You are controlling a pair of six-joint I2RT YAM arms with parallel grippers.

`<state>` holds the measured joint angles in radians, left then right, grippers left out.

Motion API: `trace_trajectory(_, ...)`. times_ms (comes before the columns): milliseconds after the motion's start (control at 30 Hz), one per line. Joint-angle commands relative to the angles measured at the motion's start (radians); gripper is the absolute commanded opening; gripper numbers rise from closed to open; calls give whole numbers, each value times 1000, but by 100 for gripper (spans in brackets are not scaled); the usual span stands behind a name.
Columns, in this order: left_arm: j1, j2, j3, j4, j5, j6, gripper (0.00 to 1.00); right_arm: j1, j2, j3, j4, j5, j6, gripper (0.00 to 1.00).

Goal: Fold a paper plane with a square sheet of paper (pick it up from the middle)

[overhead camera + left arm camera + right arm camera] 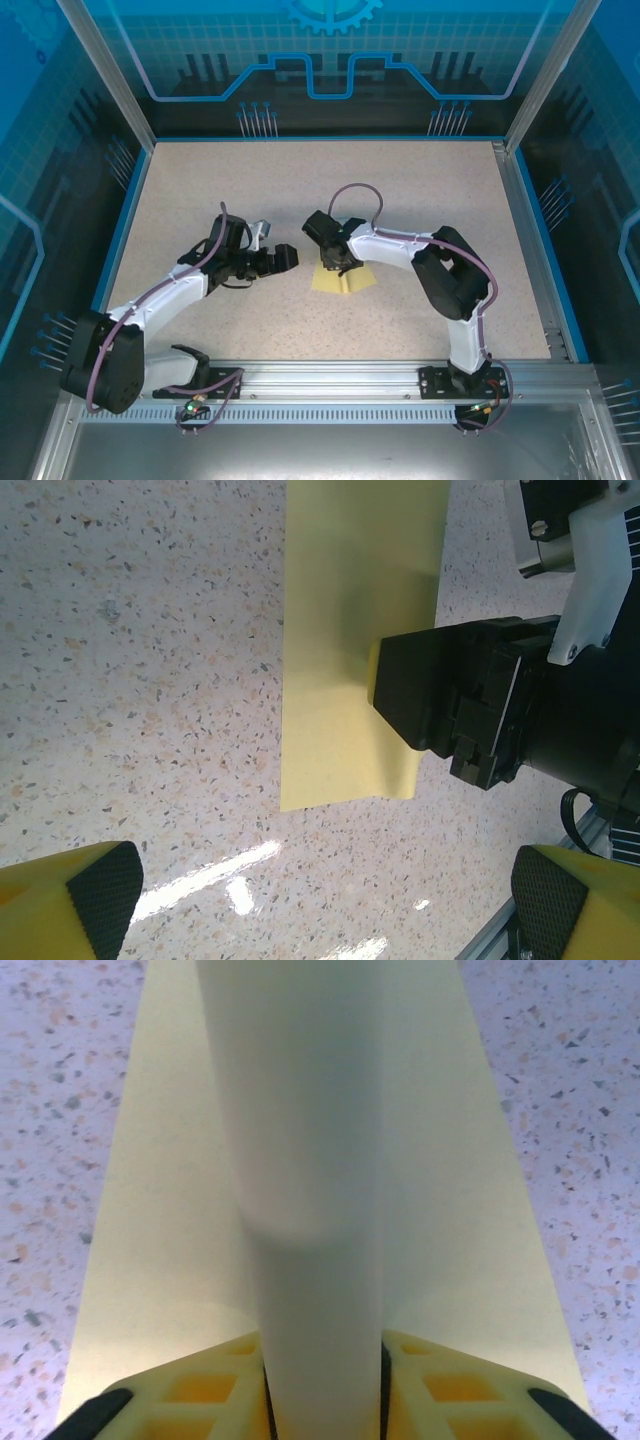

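The square sheet of paper [345, 281] is thin, matte and pale yellow. It lies on the counter [420, 190] approx. at ctr, a bit toward the near edge. Edges are straight and corners crisp. Most of it is flat, but the middle stands up as a soft rounded ridge w/ a small buckle in it.

The right gripper [322, 1400] is on that ridge. Its yellow plastic fingers [450, 1385], moulded w/ open cells and black tips, press the fold from both sides. Paper fills the gap btwn them, so it is pinching the sheet. In the left wrist view its blocky black body sits over the sheet and throws a shadow on it.

The left gripper [285, 258] is just left of the sheet and apart from it, spread wide. Its black textured pads [100, 890] sit at the two lower corners of its own view, w/ bare counter btwn them.

The counter has a speckled stone-look top, off-white w/ tan, grey and dark flecks, smooth enough to show glare streaks. It has blue trim [121, 230] along the sides and an alum. rail [330, 375] at the near edge carrying both bases. The arms are white and black w/ looped purple-grey cables [355, 188].

Around it are alum. posts [108, 75] and translucent blue panels [330, 60] printed w/ circuit-style lines and a gear [330, 12] at the back.
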<state>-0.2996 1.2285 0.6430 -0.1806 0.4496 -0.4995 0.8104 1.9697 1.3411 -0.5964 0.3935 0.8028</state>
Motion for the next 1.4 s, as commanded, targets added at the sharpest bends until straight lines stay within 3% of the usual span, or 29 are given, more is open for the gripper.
trace_trajectory(0,-7,-49,3,-42,-11,-7,99,23,-78,29,27,-40,-15,28)
trace_trajectory(200,-7,-138,78,-188,-50,38,99,10,-203,-19,206,-293,-88,27)
trace_trajectory(400,-7,-271,128,-302,-84,46,99,-56,-339,-241,556,-603,11,24)
trace_trajectory(633,-8,-241,111,-242,-1,-7,99,-119,-324,-421,760,-823,56,27)
trace_trajectory(867,-45,-109,63,-103,60,-64,99,-170,-291,-565,806,-859,39,27)
trace_trajectory(1233,-157,62,67,-12,-6,-85,98,-220,-188,-610,807,-896,-17,29)
trace_trajectory(1367,-176,100,64,-6,-37,-87,93,-225,-185,-615,802,-898,-26,31)
